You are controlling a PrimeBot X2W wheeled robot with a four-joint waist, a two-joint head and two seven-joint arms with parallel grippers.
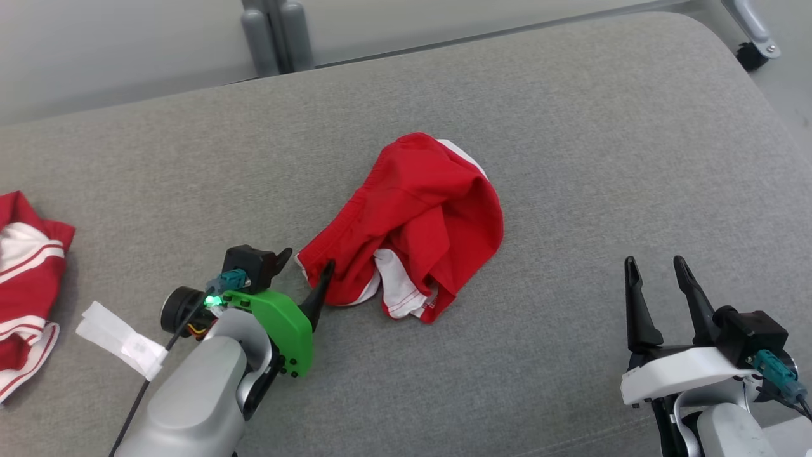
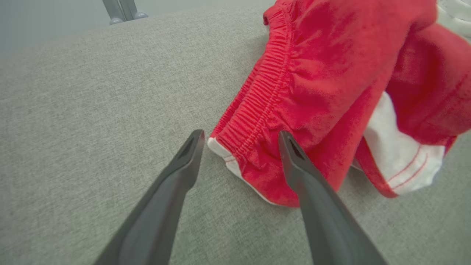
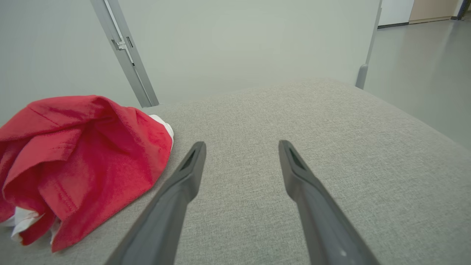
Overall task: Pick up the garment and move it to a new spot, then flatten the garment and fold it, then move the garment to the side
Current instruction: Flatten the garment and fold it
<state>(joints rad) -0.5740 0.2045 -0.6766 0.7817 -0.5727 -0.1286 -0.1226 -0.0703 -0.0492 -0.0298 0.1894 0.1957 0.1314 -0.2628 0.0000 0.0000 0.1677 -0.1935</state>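
Nearest the robot, the left gripper (image 1: 309, 258) sat low over the grey cushion (image 1: 571, 127), its two dark fingers spread wide and holding nothing. In the left wrist view the elastic waistband corner of the red garment (image 1: 419, 216) lay between the fingertips, one finger over cloth and the other over bare cushion; whether either touched the fabric could not be told. The right gripper (image 1: 654, 260) hung at the lower right, fingers likewise apart and empty, well clear of the cloth. Just beyond the left fingers the garment lay crumpled in a heap near the middle of the cushion, white trim showing at its near and far edges. Off to the left, at the picture's edge, lay another red and white garment (image 1: 25, 279). At the back stood grey frame posts (image 1: 276, 32).

The step in hand looked like the first pick-up, not yet made. The next move likely called for lowering the left fingers around the waistband corner and closing on enough cloth to hold before lifting it to a new spot
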